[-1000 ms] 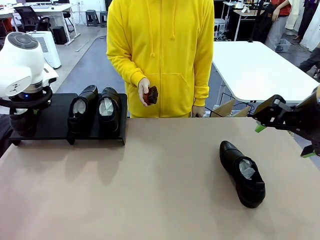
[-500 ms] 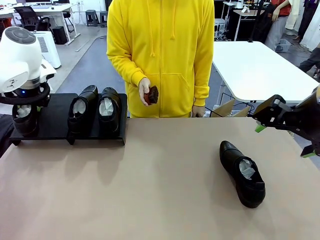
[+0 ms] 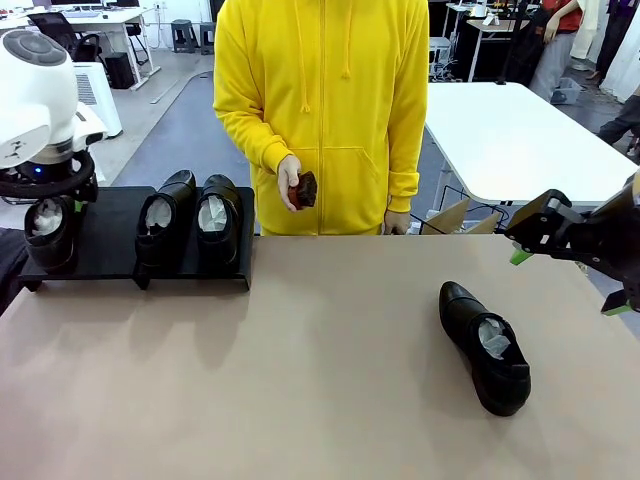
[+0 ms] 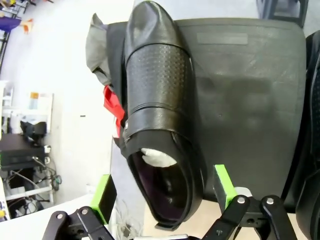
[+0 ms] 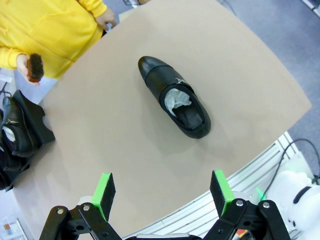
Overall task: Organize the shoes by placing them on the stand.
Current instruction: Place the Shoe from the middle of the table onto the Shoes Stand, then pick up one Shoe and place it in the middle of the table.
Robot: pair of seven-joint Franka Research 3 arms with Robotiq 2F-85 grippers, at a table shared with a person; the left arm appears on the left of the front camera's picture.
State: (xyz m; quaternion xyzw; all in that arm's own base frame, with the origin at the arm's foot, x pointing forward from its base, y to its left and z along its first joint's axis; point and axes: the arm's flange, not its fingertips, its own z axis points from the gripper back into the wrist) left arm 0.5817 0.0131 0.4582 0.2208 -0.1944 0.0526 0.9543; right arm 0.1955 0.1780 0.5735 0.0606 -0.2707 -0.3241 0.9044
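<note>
Stand (image 3: 120, 262) has 3 dress shoes; leftmost (image 4: 160, 135) sits between released left hand (image 4: 162, 189) pads. Right hand (image 5: 161, 192) released, 4th shoe (image 5: 175, 97) on surface beyond it.

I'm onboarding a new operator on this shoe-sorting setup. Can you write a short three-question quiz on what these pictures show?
1. How many shoes sit on the stand?
2. True or false: the left gripper is clamped on the shoe on the stand's left end.
3. What does the person's hand hold: A a shoe, B a brush, C nothing?

Key:
1. Three; a fourth shoe lies on the table.
2. False; its jaws stand open either side of the heel.
3. B.
</note>
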